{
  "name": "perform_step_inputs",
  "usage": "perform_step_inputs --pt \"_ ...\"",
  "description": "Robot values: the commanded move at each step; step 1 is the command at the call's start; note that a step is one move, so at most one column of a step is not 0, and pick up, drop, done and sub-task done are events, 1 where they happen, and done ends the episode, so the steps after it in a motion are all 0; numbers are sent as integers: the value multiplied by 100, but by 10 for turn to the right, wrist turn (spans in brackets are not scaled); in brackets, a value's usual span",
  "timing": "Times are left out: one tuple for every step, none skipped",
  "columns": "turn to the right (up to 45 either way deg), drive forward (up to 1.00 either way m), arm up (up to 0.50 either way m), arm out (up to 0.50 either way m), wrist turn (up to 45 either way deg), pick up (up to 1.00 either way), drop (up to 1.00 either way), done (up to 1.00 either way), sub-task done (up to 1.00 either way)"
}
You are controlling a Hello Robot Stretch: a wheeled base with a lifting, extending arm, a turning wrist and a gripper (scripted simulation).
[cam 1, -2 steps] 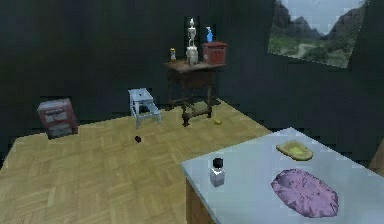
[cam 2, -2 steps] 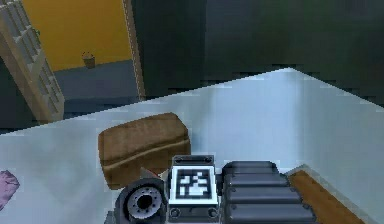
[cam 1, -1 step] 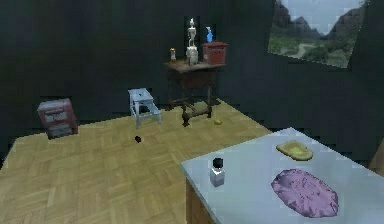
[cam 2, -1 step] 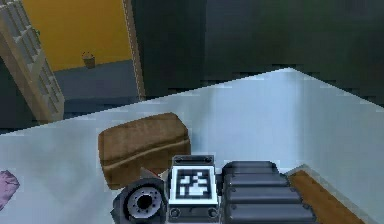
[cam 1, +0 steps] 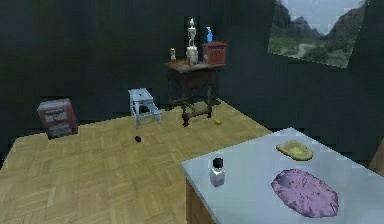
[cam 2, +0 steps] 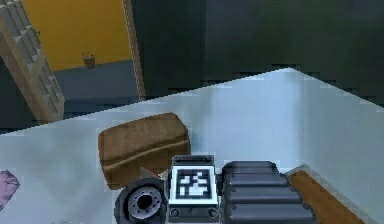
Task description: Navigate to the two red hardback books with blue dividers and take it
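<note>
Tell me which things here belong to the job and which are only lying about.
Job, maybe: red box on the side table; red-and-grey block on the floor. Neither reads clearly as books.
Lying about: stool, bottle, purple cloth, brown box.

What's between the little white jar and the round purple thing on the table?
Nothing: in the forward view, only bare grey tabletop separates the white jar from the round purple thing.
</note>
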Motion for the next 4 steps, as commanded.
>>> perform_step_inputs --pt "0 0 0 0 450 0 0 0 0" --pt "0 0 0 0 180 0 0 0 0" --pt "0 0 -16 0 0 0 0 0 0" --pt "0 0 0 0 0 100 0 0 0"
